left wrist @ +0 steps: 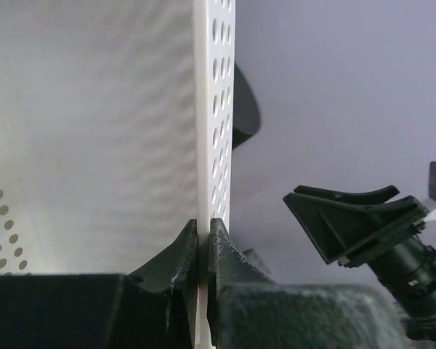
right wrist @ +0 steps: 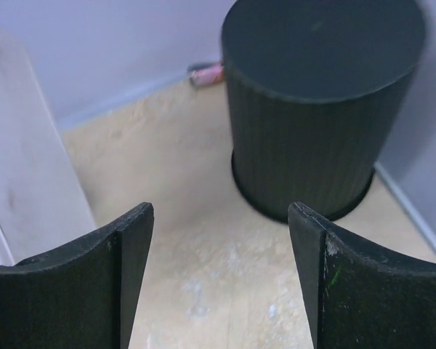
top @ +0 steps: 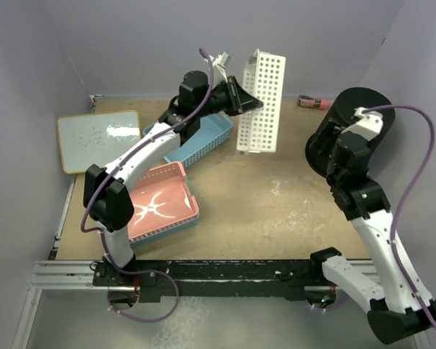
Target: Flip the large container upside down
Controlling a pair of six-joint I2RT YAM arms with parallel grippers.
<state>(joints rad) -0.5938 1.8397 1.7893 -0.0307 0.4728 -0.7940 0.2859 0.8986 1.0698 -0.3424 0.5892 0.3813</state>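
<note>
**Item 1, large bin**: black and round, with a ribbed wall. You will find it at 2 o'clock on the desk, close to the right wall. It stands upright with its flat closed base on top and its wider rimmed end down on the desk.

**Item 2, right hand**: spread wide, with nothing between its fingers. In your right wrist view the bin sits ahead at 1 o'clock, apart from both fingers.

**Item 3, left hand**: narrow, pinched on one perforated wall of the white basket. You hold that basket on edge, lifted off the desk, at 12 o'clock in the top view.

**Item 4, blue basket**: at 11 o'clock on the desk. It lies beneath the left arm and is partly hidden by it.

**Item 5, pink basket**: at 8 o'clock on the desk, open side up. Its far corner is near the blue basket; you cannot tell whether the two touch.

**Item 6, whiteboard**: at 10 o'clock, lying flat by the left wall, well apart from the bin.

**Item 7, small pink tube**: lying against the back wall, just beside the bin at its 10 o'clock.
</note>
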